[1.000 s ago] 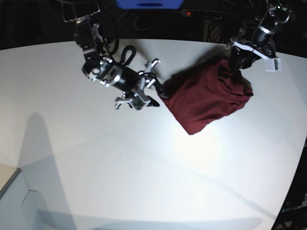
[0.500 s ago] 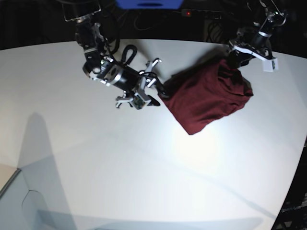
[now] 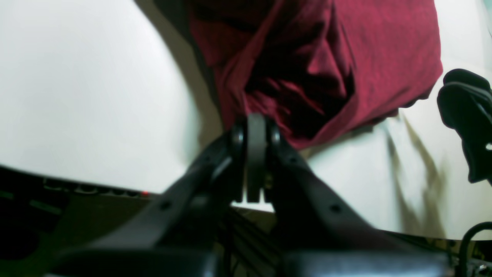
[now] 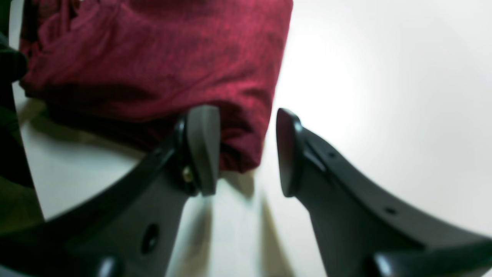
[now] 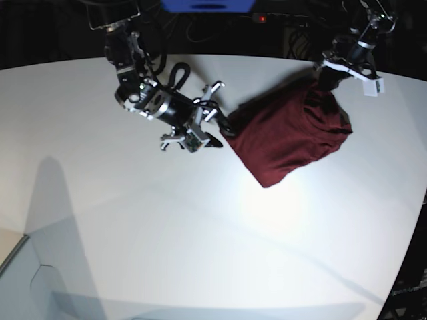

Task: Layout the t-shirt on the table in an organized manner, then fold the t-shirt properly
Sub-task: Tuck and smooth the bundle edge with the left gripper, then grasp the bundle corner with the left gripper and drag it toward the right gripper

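Observation:
The dark maroon t-shirt (image 5: 287, 137) lies bunched on the white table (image 5: 167, 220) at the back right. My left gripper (image 5: 325, 79) is at the shirt's far right corner. In the left wrist view its fingers (image 3: 255, 130) are pressed together on a fold of the t-shirt (image 3: 326, 69). My right gripper (image 5: 223, 130) is at the shirt's left edge. In the right wrist view the right gripper (image 4: 248, 154) is open, well above the table (image 4: 384, 77), with a corner of the t-shirt (image 4: 161, 57) between its fingers.
Dark equipment and cables line the table's far edge (image 5: 267, 20). The table's curved edge (image 5: 407, 253) runs down the right side. White tabletop stretches in front of the shirt and to its left. The right arm's black finger (image 3: 465, 115) shows in the left wrist view.
My left gripper has closed on the shirt's far corner and drawn back slightly. The right arm and the rest of the shirt have stayed in place.

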You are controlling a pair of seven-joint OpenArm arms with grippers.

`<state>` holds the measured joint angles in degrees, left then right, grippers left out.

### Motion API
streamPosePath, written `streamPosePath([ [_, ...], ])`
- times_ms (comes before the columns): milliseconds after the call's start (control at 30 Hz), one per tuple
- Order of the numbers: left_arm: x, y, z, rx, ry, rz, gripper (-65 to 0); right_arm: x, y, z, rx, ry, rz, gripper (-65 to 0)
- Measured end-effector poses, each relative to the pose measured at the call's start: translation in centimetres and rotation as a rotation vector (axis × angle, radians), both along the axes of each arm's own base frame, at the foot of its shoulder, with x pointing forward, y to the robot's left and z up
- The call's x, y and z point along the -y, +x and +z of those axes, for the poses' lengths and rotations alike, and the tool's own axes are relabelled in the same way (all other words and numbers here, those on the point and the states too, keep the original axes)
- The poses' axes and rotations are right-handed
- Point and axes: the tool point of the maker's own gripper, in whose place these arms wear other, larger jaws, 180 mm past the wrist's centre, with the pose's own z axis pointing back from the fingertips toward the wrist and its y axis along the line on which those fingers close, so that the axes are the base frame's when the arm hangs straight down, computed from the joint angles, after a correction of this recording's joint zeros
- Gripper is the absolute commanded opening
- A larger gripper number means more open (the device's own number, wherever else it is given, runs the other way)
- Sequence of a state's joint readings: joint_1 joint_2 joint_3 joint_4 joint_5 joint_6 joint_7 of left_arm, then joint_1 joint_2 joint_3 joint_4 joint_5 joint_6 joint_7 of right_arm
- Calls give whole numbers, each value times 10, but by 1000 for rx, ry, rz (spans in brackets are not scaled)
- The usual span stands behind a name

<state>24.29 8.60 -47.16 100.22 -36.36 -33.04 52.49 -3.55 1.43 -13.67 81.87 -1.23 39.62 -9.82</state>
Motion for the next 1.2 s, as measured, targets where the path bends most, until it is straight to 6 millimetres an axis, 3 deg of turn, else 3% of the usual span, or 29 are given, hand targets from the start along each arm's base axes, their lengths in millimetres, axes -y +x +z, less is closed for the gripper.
streamPosePath([
  [133,3,-16,1,-32,13,-12,-649,0,0,0,0,0,0,-401],
  [300,14,-22,7,-29,22,-57,-649,0,0,0,0,0,0,-401],
  [500,26,-26,-5,-56,-24,-68,-649,0,0,0,0,0,0,-401],
  [667,52,-32,-28,-114,-101,-112,-649,-1,0,0,0,4,0,-401],
  [900,62,-34,-30,-122,-116,-139,-635,0,0,0,0,1,0,-404],
  [967,60,-36,-29,-123,-111,-136,-586,0,0,0,0,1,0,-404],
  [1200,58,-39,-19,-107,-96,-141,-260,0,0,0,0,2,0,-404],
])
